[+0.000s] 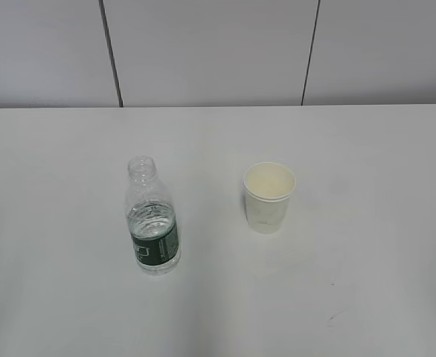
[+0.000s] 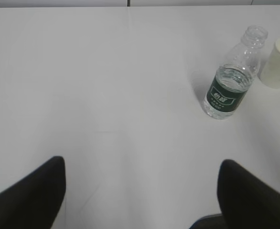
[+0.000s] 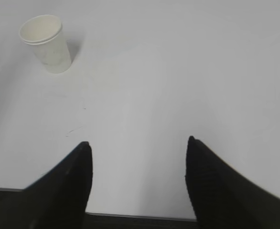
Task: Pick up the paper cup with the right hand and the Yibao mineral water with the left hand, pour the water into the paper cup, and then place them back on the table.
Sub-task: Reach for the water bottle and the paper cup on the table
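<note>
Your Yibao mineral water [image 1: 152, 223] and paper cup [image 1: 268, 196] are standing upright, apart, on the white desk [image 1: 367, 282]; your left tool [image 2: 140, 191] and right tool [image 3: 137, 183] are gaping empty, seemingly hovering well clear.

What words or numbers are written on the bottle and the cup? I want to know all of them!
Yibao mineral water, dark green label: a white framed box with the white characters 怡宝 (Yibao) and smaller lines beneath, the latter too blurred to read in any view.
Paper cup: white, faint grey marks low on the side, too blurred to read.
Table: only faint scuff marks, no writing.
So only 怡宝 here can be quoted for sure.
</note>
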Controlling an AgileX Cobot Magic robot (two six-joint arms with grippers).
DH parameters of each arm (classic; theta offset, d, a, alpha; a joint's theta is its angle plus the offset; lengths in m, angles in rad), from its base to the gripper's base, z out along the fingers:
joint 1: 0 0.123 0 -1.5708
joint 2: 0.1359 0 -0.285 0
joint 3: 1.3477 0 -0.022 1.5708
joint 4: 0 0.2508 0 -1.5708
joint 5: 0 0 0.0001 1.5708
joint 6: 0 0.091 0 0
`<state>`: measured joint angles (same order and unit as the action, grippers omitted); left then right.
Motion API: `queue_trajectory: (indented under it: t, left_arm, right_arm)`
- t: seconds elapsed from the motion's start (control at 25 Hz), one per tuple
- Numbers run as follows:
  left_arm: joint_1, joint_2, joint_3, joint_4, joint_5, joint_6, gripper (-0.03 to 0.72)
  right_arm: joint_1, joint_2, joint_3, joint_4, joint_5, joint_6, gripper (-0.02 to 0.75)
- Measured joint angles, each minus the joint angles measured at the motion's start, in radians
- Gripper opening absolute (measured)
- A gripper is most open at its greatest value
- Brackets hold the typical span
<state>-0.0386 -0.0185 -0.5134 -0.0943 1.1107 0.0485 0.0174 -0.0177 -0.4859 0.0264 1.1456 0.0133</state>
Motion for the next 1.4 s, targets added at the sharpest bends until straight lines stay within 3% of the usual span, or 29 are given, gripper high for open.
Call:
queue_trajectory:
  t: [0.68, 1.2, 1.4]
  left_arm:
    - [0.000, 0.000, 0.000, 0.000, 0.000, 0.000, 0.585]
    - [0.000, 0.000, 0.000, 0.059, 0.000, 0.000, 0.585]
    - [0.000, 0.000, -0.009, 0.068, -0.020, 0.000, 0.585]
  right_arm:
    - [0.000, 0.000, 0.000, -0.019, 0.000, 0.000, 0.486]
    - [0.000, 0.000, -0.002, -0.020, -0.002, 0.000, 0.484]
    - [0.000, 0.000, -0.020, -0.020, -0.107, 0.000, 0.484]
